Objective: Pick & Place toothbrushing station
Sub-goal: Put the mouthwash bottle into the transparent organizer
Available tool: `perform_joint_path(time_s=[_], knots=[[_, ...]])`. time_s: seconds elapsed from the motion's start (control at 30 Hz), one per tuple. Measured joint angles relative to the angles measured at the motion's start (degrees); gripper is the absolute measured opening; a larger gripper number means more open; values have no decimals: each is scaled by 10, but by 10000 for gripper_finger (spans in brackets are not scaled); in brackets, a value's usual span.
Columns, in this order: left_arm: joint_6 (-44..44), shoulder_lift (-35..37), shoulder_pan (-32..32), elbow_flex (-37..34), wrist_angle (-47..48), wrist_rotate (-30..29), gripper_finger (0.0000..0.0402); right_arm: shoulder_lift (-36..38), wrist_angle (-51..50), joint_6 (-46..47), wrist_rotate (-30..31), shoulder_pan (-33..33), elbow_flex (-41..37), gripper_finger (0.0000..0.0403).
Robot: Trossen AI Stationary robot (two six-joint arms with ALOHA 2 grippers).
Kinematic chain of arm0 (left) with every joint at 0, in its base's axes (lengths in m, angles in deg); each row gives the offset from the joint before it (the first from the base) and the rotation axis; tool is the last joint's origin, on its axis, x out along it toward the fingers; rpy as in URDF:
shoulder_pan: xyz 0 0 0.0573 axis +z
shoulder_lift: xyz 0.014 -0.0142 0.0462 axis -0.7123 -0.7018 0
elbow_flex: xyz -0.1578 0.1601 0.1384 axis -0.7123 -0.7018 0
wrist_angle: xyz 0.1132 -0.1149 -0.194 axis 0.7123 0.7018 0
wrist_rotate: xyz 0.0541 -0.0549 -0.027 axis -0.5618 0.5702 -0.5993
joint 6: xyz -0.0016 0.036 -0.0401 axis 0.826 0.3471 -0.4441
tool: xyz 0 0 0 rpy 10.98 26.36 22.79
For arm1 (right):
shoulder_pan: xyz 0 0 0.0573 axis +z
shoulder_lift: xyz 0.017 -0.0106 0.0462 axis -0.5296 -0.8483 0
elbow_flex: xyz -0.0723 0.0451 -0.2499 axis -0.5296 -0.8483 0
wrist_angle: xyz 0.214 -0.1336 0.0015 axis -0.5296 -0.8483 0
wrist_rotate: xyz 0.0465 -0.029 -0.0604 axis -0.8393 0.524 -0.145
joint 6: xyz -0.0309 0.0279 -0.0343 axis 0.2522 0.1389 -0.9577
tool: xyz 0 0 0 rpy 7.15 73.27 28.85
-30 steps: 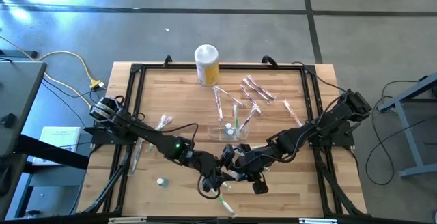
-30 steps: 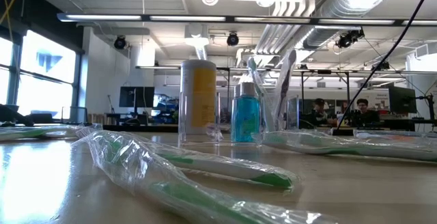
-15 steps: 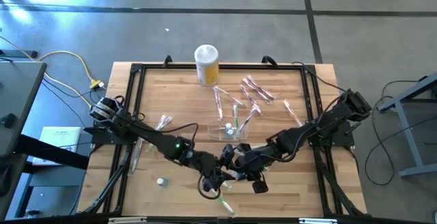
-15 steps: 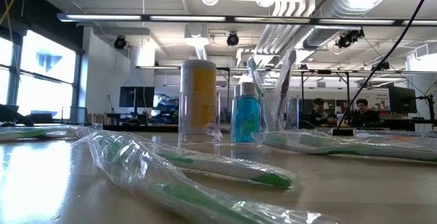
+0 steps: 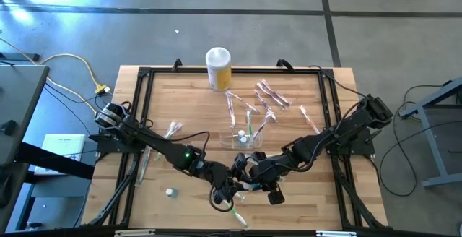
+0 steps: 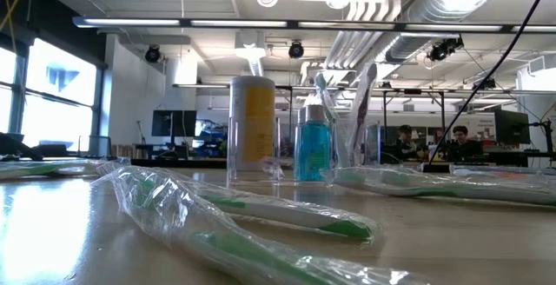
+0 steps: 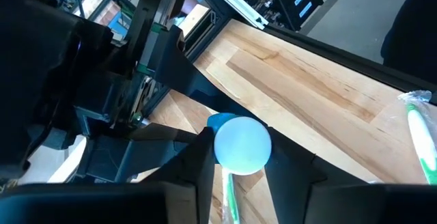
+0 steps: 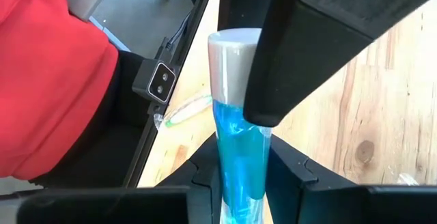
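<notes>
**Sharing a grip on one bottle at the near edge of the worktop**

Gripped around its body by the right gripper (image 8: 242,177): a slim see-through plastic bottle of blue liquid (image 8: 239,145), just inside the near edge of the worktop (image 5: 180,100), about midway along it. Pinched at its round white cap (image 7: 242,144) by the left gripper (image 7: 239,183), fingers set against both sides of the cap. Standing at the middle of the worktop, apart from both grippers and toward the far edge: the toothbrushing station (image 5: 242,139), a small, nearly colourless plastic holder with brushes upright in it. Lying beyond it, toward the far right corner: loose toothbrushes in clear wrappers (image 5: 268,96). Placed at the far edge: a tall yellow canister with a white lid (image 5: 218,68).

Judged to be a handover or a re-grip of the bottle. To do it well:

- Confirm a firm hold with one claw before easing the other.
- Keep the bottle's axis steady.
- Release slowly, since a smooth round cap slips easily.
- Carry the bottle high over the wrapped brushes.
- Lower it straight into a free compartment without knocking the light holder.
</notes>
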Motion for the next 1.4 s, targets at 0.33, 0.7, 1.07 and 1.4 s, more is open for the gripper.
perform_joint_path(time_s=[0.33,0.7,1.07,1.4], knots=[[-6,0,0,0,-3,-2,94,0,-1,0,1,0,0,70],[-12,0,0,0,-5,-5,92,0,-1,0,6,0,0,132],[-15,-1,0,-1,-2,-23,92,1,-26,-26,62,-7,0,240],[-31,-1,-1,-1,0,-50,92,6,-38,-10,69,-16,0,294]])
